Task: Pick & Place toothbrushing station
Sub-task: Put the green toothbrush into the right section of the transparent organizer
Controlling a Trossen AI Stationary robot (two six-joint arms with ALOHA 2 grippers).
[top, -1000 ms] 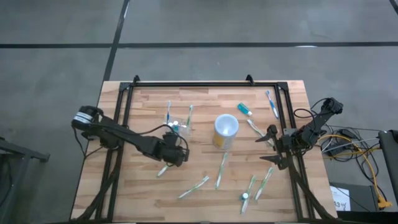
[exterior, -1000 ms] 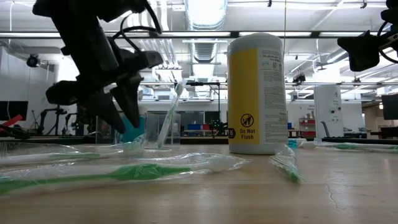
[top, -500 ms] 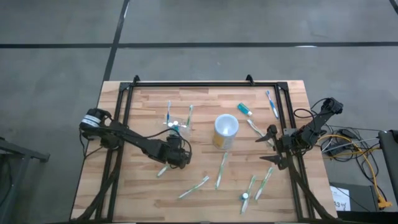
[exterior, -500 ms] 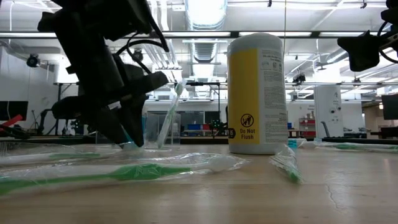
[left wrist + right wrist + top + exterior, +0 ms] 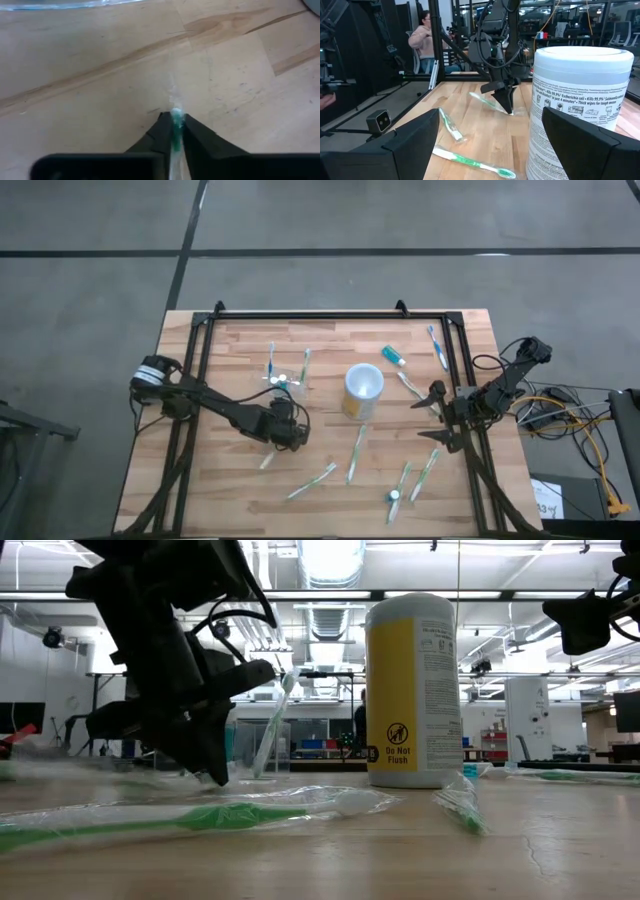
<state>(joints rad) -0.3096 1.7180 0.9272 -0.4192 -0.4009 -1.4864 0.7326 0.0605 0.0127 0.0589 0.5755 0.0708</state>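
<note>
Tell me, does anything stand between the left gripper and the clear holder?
Nothing visible does. The left gripper, its fingers shut on a wrapped toothbrush, is close to the clear holder. The yellow canister stands off to one side, not between them.

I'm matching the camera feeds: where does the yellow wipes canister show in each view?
High view: canister, near mid-picture, seen from above.
Low view: canister, upright, right of centre.
Left wrist view: canister, only its edge, at the top right corner.
Right wrist view: canister, close, at the right side.
Shared landmark: left gripper, fingers shut on a green toothbrush, in all four views.
</note>
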